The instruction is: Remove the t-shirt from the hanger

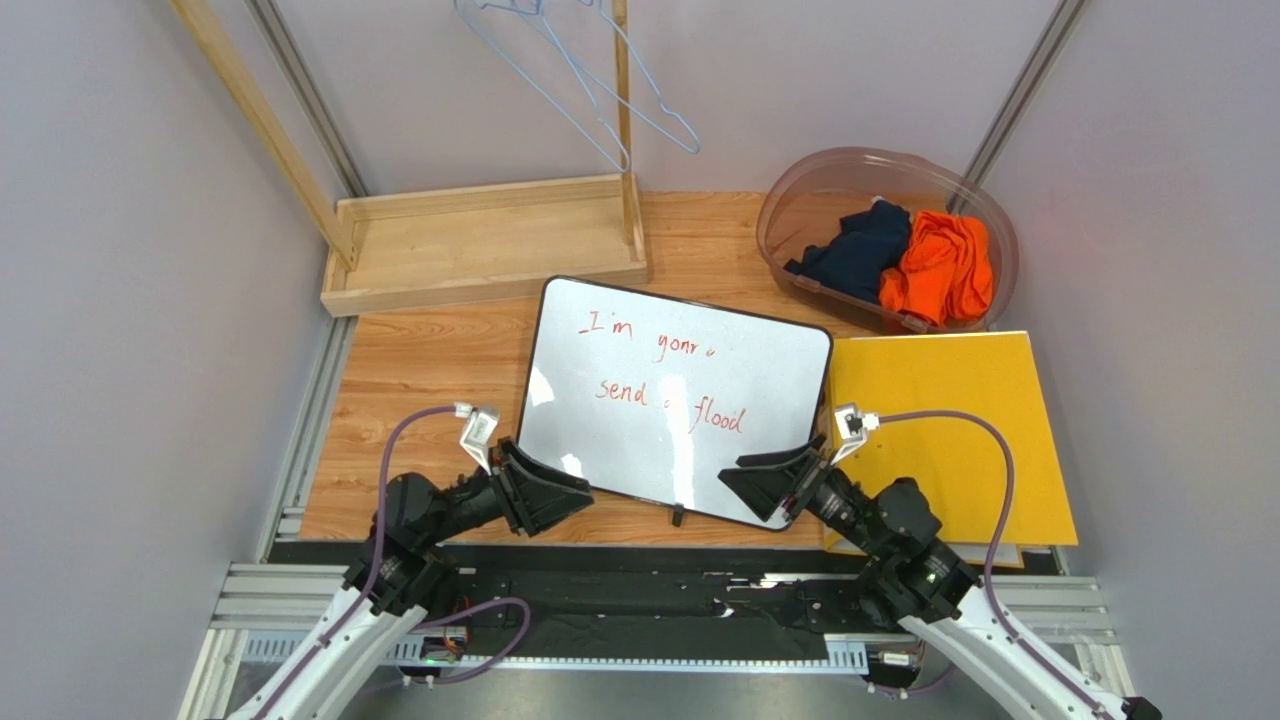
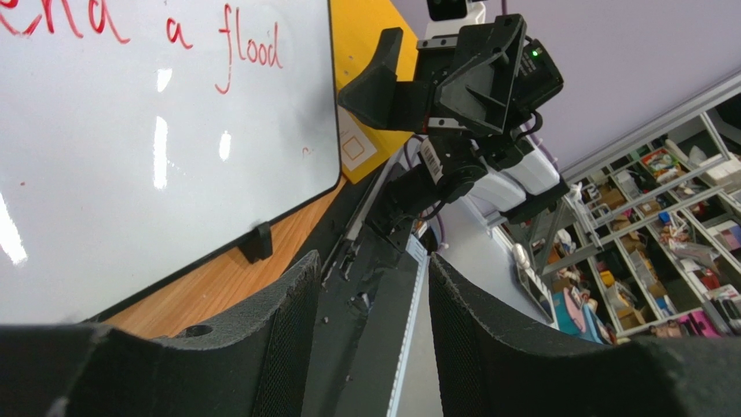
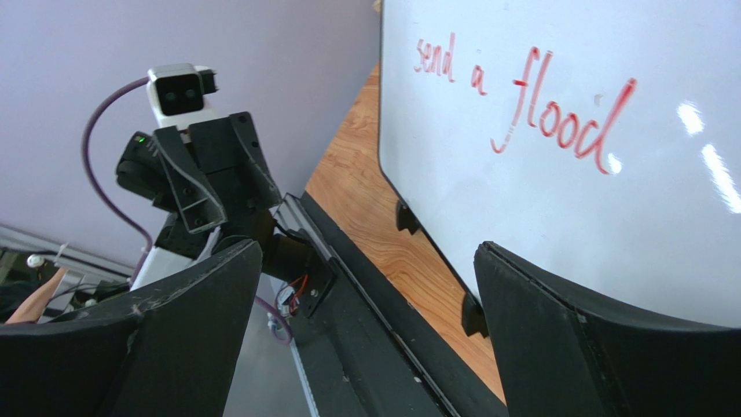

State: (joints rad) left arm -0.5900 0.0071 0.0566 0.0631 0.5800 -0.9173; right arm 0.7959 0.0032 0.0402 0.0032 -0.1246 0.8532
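Bare wire hangers (image 1: 601,90) hang on the wooden rack (image 1: 481,240) at the back; no shirt shows on them. An orange t-shirt (image 1: 944,267) and a dark blue garment (image 1: 860,248) lie in the clear plastic basket (image 1: 781,203) at the back right. My left gripper (image 1: 579,492) is open and empty, raised near the table's front edge, pointing right; its fingers (image 2: 287,334) frame the black rail. My right gripper (image 1: 739,483) is open and empty, facing the left one; its fingers (image 3: 530,330) flank the whiteboard's edge.
A whiteboard (image 1: 676,398) with red writing lies in the middle of the wooden table (image 1: 421,375), between the grippers. A yellow board (image 1: 947,435) lies at the right. The right arm (image 2: 470,78) shows in the left wrist view, the left arm (image 3: 200,174) in the right wrist view.
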